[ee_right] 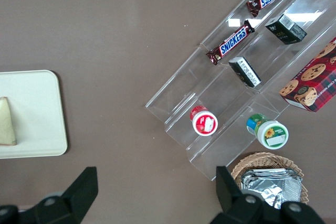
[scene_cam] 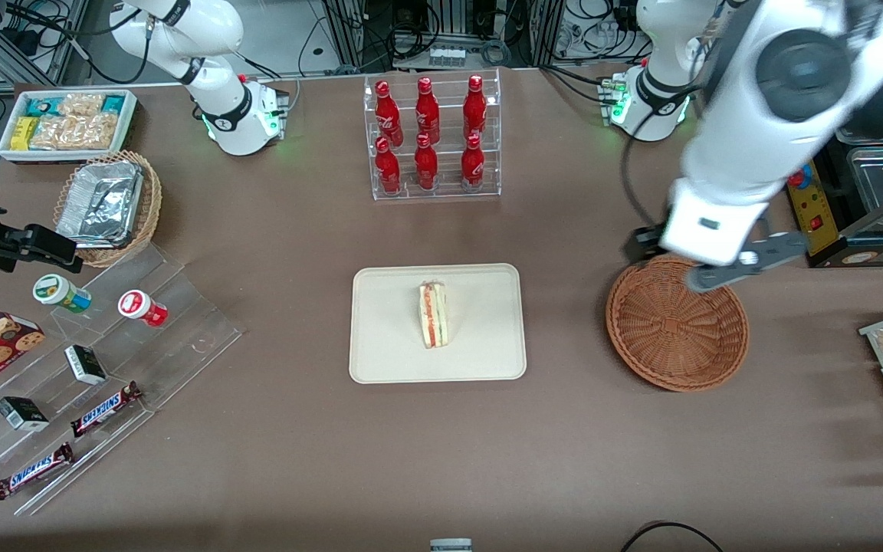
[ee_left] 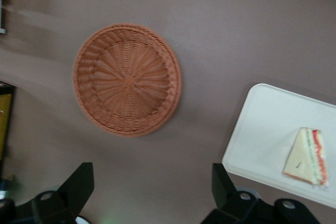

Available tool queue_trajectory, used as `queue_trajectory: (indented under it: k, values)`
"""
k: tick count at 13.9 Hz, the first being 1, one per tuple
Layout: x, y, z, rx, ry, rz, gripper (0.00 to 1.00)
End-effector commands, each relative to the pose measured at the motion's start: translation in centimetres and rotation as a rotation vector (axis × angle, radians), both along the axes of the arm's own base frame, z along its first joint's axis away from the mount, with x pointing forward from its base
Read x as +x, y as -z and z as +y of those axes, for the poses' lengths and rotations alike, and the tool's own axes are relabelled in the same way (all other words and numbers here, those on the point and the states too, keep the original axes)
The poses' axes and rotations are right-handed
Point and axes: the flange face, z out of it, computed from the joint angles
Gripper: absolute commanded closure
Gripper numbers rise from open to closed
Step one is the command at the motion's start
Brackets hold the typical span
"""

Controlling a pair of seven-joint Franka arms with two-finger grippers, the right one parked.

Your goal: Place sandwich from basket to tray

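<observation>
Sandwich lies on its side mid-tray, apart from everything; placement looks done. Basket at 3 o'clock of tray holds nothing. Gripper hovers over basket's rim farthest from camera, fingers wide apart, holding nothing. Best step: retreat upward, clear of wicker.

SNICKERS is printed on two bars lying on the clear stand. The other labels cannot be read.

The tool hangs above the basket's rim, fingers wide apart.
</observation>
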Motion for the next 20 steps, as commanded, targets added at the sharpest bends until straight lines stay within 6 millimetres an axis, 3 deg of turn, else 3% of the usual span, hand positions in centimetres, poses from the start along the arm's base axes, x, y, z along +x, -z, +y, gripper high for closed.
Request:
queue_trajectory:
  k: [1, 4, 5, 7, 12, 14, 18, 20]
  values:
    - [-0.9, -1.1, 4.4, -0.002, 0.052, 0.037, 0.01]
    - [-1.5, -3.2, 10.9, -0.053, 0.107, 0.061, 0.01]
    - [-1.8, -3.8, 14.1, -0.071, 0.113, 0.072, 0.01]
    - [-2.8, -4.8, 17.6, -0.114, 0.158, 0.075, 0.01]
    - [-5.9, -4.7, 22.7, -0.136, 0.237, 0.11, 0.01]
    - [-6.3, -4.4, 23.3, -0.153, 0.267, 0.112, 0.01]
    - [-5.5, -4.7, 21.5, -0.146, 0.284, 0.102, 0.01]
    - [-5.0, -5.1, 21.6, -0.148, 0.292, 0.099, 0.01]
